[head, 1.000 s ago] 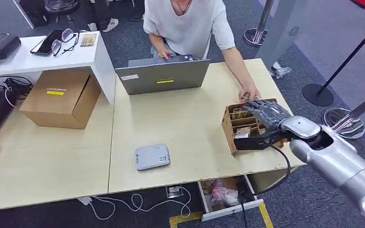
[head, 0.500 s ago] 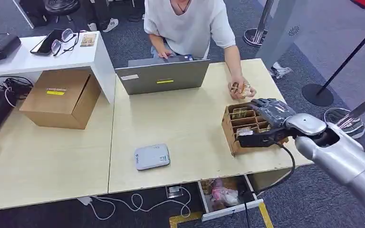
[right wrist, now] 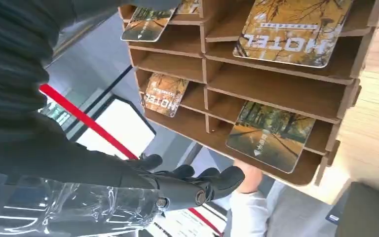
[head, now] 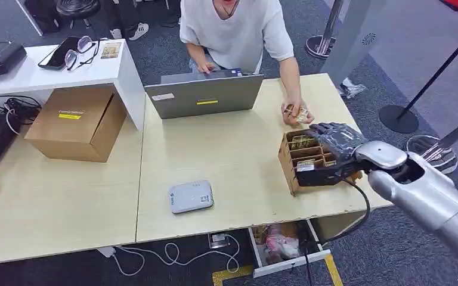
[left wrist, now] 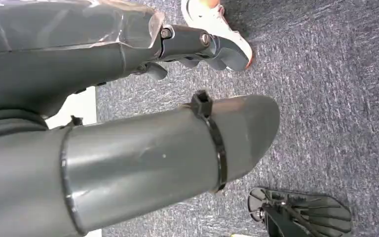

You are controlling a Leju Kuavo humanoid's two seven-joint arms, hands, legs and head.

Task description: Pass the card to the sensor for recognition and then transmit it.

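A wooden card rack [head: 287, 163] stands near the table's right front edge, with several autumn-print hotel cards [right wrist: 290, 28] in its slots. My right hand [head: 336, 138] hovers over the rack's far right side, fingers [right wrist: 197, 178] stretched out and apart, holding nothing. One card [right wrist: 269, 134] leans out of an outer slot of the rack [right wrist: 276, 81]. The grey-white sensor pad [head: 191, 196] lies flat on the table, well to the left of the rack. A person's hand [head: 294, 113] holds a card just behind the rack. My left hand [left wrist: 197, 42] hangs over the carpet, empty, its fingers apart.
A laptop [head: 206, 95] sits at the table's back edge in front of the seated person. A cardboard box [head: 74, 122] and a white shelf [head: 65, 74] stand at the left. Below the front edge an open drawer [head: 283, 247] sticks out. Barrier posts [head: 396, 116] stand at the right.
The person's hand lifted a card away from the rack's back corner and drew it toward the laptop. My right hand shifted slightly over the rack's right side.
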